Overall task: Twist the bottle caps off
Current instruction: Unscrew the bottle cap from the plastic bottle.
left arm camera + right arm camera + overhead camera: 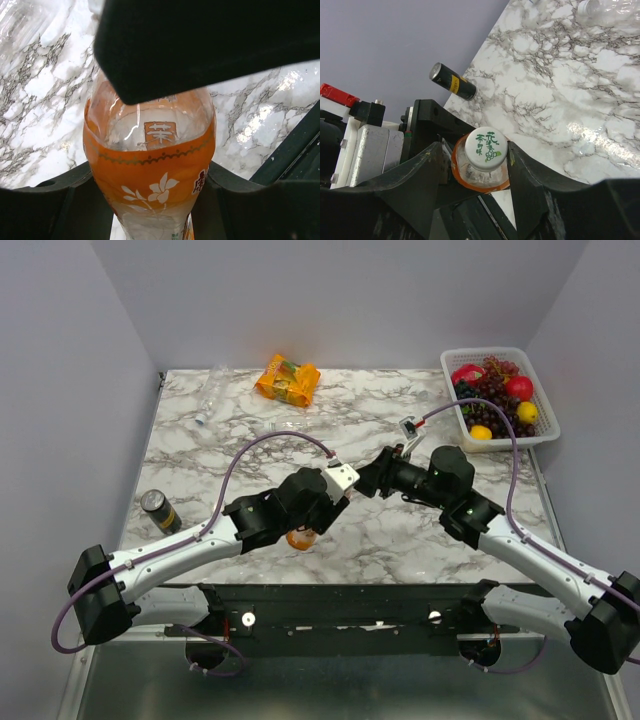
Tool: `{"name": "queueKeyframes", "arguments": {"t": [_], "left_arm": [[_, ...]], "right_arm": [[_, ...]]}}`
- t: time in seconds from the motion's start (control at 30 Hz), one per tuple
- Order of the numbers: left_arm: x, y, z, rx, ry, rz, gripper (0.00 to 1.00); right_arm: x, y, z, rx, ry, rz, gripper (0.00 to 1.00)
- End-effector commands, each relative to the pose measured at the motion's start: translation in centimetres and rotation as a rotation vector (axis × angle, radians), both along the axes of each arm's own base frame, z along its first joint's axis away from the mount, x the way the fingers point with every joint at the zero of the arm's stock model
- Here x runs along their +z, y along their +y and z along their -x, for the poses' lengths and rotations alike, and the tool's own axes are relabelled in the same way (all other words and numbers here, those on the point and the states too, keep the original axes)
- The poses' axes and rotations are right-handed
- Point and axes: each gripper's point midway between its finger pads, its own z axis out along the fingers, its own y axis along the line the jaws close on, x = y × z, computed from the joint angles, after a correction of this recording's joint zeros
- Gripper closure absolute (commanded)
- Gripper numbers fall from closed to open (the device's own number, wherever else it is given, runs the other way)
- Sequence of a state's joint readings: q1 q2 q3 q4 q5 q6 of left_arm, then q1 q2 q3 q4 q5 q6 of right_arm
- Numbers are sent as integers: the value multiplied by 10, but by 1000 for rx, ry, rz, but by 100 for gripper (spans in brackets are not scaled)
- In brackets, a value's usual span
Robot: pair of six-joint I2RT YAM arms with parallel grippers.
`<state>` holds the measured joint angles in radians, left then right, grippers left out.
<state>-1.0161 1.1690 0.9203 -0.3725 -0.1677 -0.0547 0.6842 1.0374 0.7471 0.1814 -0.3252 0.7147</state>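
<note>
right gripper (476, 157) straddles the white cap (486, 146), jaws apart: one finger looks touching, gap on the other side, so not clamped yet. left gripper (150, 200) is closed on the orange bottle (150, 160) round its body, cap end pointed at the right arm, likely so the body can't spin when the cap gets turned. can (452, 81) and a clear bottle (207, 395) sit well apart on the table (560, 100), not in the way
</note>
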Motion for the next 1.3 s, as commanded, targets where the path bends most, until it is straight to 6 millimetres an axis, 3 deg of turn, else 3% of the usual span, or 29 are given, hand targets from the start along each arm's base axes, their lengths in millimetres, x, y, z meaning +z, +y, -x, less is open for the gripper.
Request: {"name": "queueKeyframes", "arguments": {"t": [0.0, 0.23, 0.53, 0.73, 0.97, 1.27], "left_arm": [[6, -8, 1, -25, -13, 2, 62], [8, -15, 9, -80, 3, 21, 62], [28, -42, 63, -435, 115, 171, 61], [48, -48, 104, -674, 194, 285, 60], [72, -43, 132, -854, 260, 395, 60], [96, -35, 138, -926, 288, 503, 60]], "right_arm": [[31, 10, 5, 38, -68, -68, 41], [23, 11, 2, 32, -70, -41, 70], [13, 3, 9, 72, -219, 48, 89], [12, 10, 37, 265, -325, 67, 91], [6, 7, 67, 427, -414, 59, 91], [4, -2, 77, 460, -457, 66, 91]]}}
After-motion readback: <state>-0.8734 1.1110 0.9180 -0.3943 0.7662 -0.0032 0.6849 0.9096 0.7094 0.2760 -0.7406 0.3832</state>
